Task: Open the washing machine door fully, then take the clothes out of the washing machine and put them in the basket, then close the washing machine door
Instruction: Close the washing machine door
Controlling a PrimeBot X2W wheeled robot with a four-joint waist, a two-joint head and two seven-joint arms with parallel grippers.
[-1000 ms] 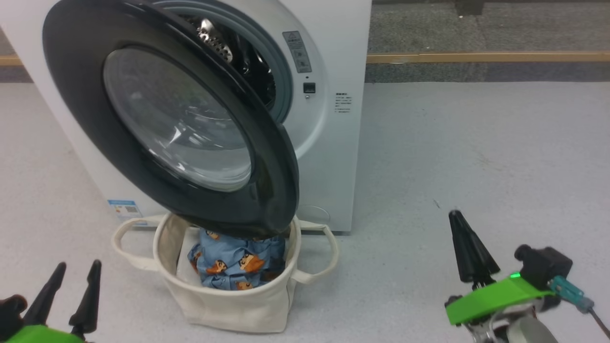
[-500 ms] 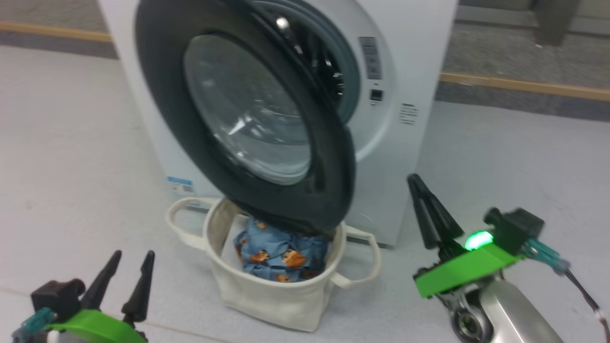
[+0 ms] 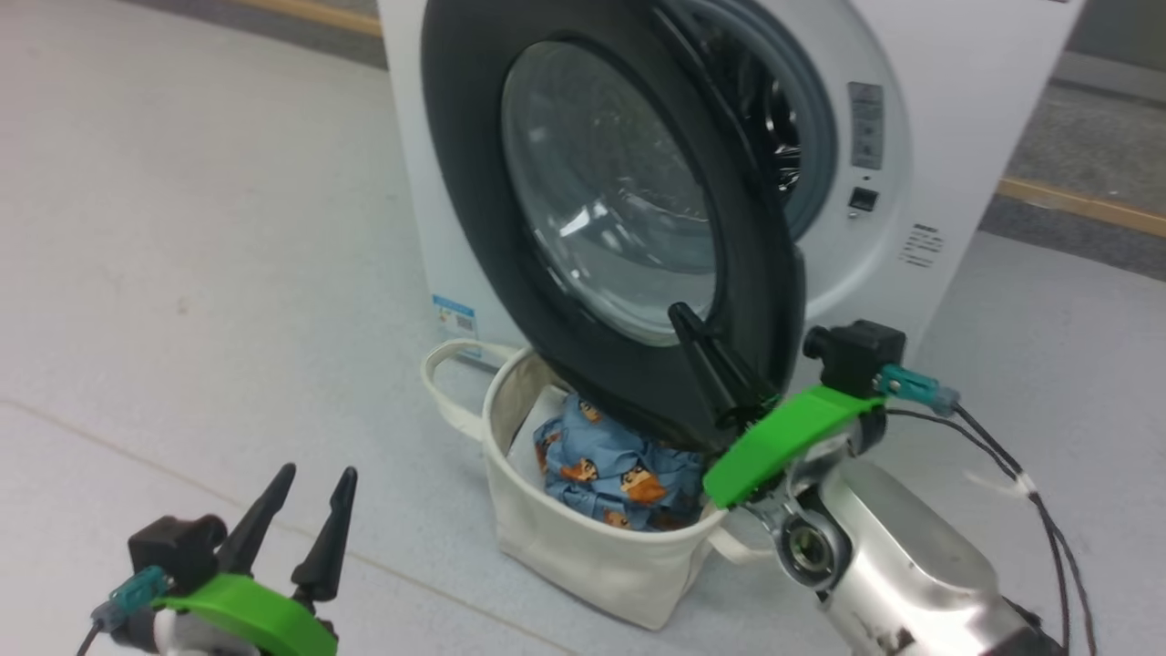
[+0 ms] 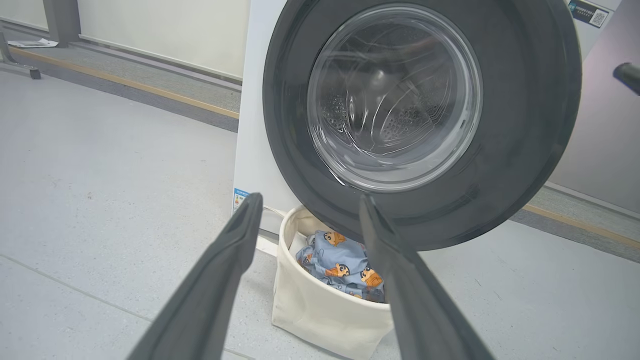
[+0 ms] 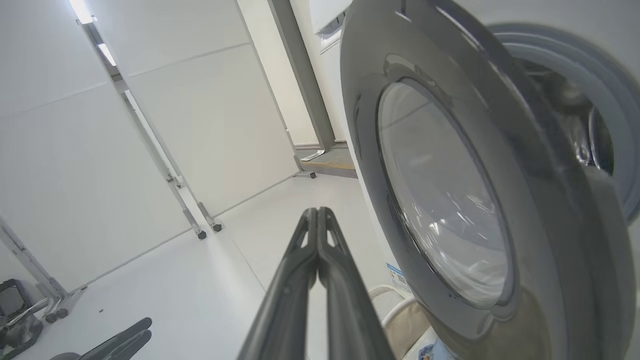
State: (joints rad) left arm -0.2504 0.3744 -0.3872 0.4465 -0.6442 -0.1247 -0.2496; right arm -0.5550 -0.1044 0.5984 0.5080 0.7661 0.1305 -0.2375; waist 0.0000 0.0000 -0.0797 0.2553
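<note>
**Item 1. Right fingers** [image 3: 715,364]: pressed together with nothing between them. The tips lie at the lower rim of the washing machine door [image 3: 474,182]; whether they touch it cannot be told.

**Item 2. Left fingers** [image 3: 330,528]: spread wide and empty, high over the floor, well apart from the door.

**Item 3. Washing machine door:** stands partway out from the washing machine [image 3: 947,137], its lower edge above the basket [image 3: 592,556].
- Judged stiff, hinged and fairly heavy.
- The glossy black rim is probably slippery, and the glass bowl should be spared knocks.
- Better pushed flat on the rim near the free edge than pinched.

**Item 4. Clothes** [image 3: 619,465]: light-blue printed garment, crumpled inside the basket. Soft and light; likely needs no further handling.

**Item 5. Basket:** cream canvas, on the floor just before the washer. Limp-sided, so a low-swinging door might nudge it.
</note>
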